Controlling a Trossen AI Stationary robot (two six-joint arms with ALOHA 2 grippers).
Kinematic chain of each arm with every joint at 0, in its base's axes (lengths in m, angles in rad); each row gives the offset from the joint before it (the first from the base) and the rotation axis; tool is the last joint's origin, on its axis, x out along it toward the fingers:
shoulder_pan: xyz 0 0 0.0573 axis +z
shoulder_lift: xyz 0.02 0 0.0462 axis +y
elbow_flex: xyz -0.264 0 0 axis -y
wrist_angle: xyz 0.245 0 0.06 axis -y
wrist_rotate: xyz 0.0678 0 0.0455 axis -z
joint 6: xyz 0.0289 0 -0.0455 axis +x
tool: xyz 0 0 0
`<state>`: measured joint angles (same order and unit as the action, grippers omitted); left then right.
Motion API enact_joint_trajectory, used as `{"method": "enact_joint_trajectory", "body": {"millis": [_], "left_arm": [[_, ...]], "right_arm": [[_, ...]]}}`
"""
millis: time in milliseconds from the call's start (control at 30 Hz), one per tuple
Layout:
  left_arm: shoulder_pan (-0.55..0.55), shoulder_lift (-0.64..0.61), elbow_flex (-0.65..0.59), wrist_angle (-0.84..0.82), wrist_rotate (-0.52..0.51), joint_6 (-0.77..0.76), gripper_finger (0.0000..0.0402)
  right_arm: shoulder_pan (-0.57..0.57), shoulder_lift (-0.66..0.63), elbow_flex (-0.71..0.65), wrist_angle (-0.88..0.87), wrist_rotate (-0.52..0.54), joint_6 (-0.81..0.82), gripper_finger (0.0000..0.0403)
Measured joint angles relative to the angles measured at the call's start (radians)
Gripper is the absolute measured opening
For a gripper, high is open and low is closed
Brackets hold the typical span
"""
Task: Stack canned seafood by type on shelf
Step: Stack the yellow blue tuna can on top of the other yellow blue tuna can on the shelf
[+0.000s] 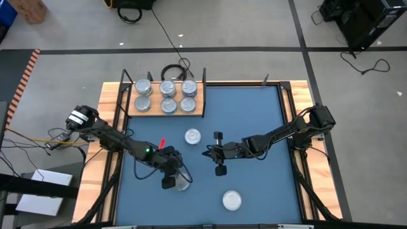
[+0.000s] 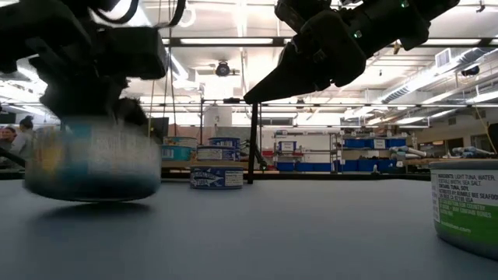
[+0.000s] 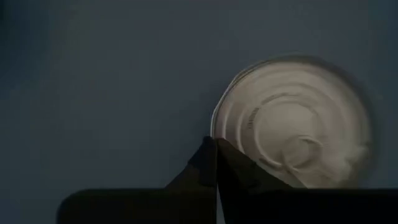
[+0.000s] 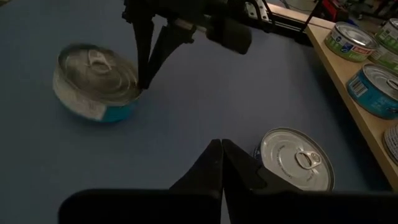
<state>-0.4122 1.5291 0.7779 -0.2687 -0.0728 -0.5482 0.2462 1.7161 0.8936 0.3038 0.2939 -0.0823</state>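
The left hand [image 1: 173, 180] is clenched, its fingers pressed together on the lid edge of a blurred tin [image 4: 94, 81] near the front of the blue counter [image 1: 254, 108], tilting it up by the rim. The right hand [image 1: 218, 154] hangs clenched and empty mid-counter, just beside a loose tin [image 1: 193, 136]. 6 tins [image 1: 168, 97] sit on the shelf [image 1: 197, 113]; 1 more [image 1: 232, 201] lies near the front. These tins look rigid, compact and fairly heavy, with slick metal walls; spread fingers across the side wall would likely hold best.
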Motion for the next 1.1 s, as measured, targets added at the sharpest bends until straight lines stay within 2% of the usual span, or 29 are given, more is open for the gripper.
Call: {"method": "enact_joint_trajectory", "body": {"millis": [300,467,533,900,1100], "left_arm": [[-0.001,0.0,0.114,-0.186,-0.13,0.126,0.0001],[-0.066,0.0,0.125,-0.099,-0.123,0.355,0.0001],[-0.085,0.0,0.105,-0.036,-0.112,0.395,0.0001],[-0.058,-0.002,-0.029,0.052,-0.125,0.356,0.0],[-0.046,-0.003,-0.039,0.056,-0.162,0.354,0.0]], "right_arm": [[0.0,0.0,0.0,0.0,0.0,-0.005,0.0012],[0.0,0.0,0.0,-0.001,0.0,-0.006,0.0013],[0.0,0.0,0.0,-0.002,0.0,-0.007,0.0013],[0.0,0.0,0.0,-0.005,0.0,-0.006,0.0013],[0.0,0.0,0.0,-0.005,0.0,-0.006,0.0012]]}}
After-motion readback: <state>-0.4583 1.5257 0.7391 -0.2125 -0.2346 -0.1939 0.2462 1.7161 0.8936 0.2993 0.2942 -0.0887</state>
